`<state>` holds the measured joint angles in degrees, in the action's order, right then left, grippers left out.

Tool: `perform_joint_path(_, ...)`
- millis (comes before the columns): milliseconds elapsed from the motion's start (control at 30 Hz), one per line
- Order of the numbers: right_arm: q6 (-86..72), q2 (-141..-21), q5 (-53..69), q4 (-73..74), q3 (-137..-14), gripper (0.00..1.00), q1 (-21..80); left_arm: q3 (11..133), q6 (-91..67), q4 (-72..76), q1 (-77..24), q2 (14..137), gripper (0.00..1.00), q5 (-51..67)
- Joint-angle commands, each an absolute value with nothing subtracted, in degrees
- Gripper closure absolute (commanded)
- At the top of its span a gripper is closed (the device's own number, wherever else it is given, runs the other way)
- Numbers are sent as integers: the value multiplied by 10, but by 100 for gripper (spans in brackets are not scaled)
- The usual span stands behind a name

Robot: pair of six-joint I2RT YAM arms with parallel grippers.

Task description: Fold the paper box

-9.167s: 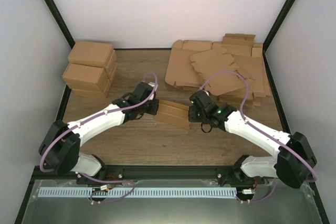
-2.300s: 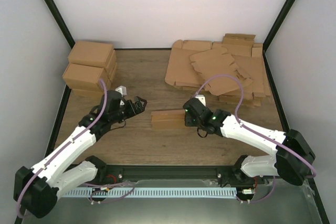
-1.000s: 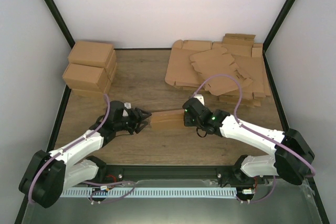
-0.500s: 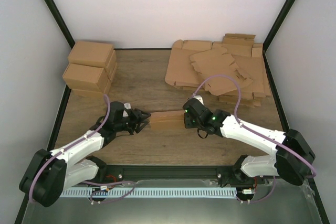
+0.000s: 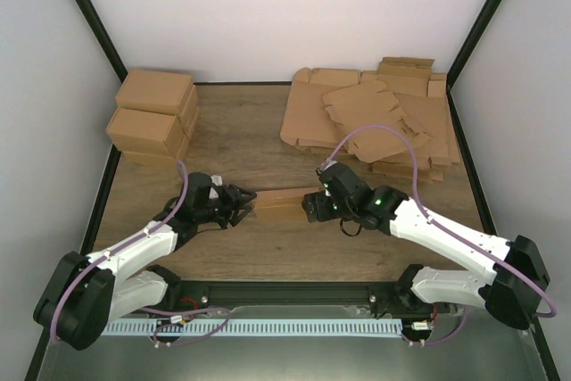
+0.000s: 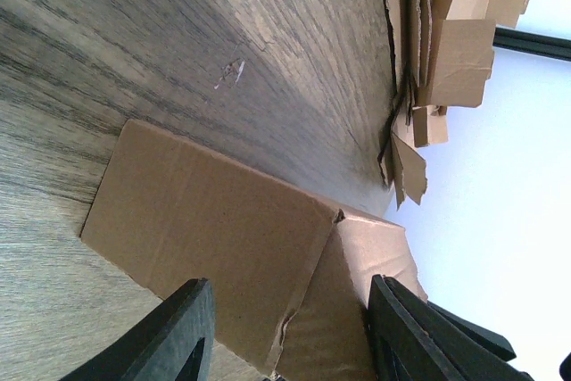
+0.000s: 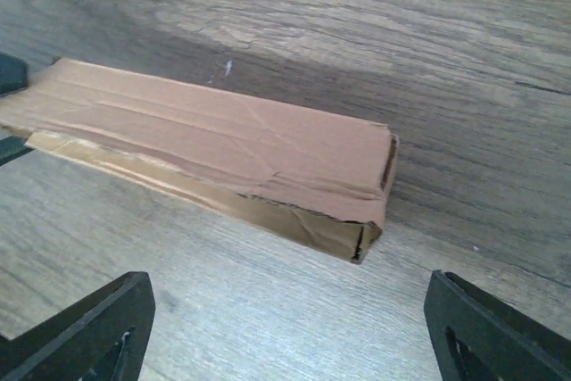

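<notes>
Folded box (image 5: 278, 204) lies flat mid-counter (image 5: 268, 247), long side running left-right. At its left end the left fingers (image 6: 189, 332) sit apart, one each side; cannot tell if they pinch it. At its right end the right fingers (image 7: 85, 332) are spread wide, not touching.

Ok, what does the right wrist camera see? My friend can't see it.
A folded brown paper box lies on the wooden table. The right gripper hangs open before it, black fingers wide apart, not touching it.
</notes>
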<state>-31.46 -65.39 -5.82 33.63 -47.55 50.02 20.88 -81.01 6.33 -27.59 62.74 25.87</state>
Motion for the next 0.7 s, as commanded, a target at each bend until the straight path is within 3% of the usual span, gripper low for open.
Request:
perform_joint_path(0, -286, -651, -20, 370, -519, 12, 495, 211, -809, 51, -277, 633, 50, 252)
perform_joint_path(300, -301, -627, 104, 375, -545, 6, 398, 211, -809, 46, -278, 628, 50, 251)
perform_joint_path(533, -432, -619, 210, 311, -514, 17, 317, 213, -812, 47, -278, 625, 50, 252)
perform_joint_path(667, -484, -616, 278, 255, -480, 17, 287, 216, -817, 48, -278, 613, 45, 254)
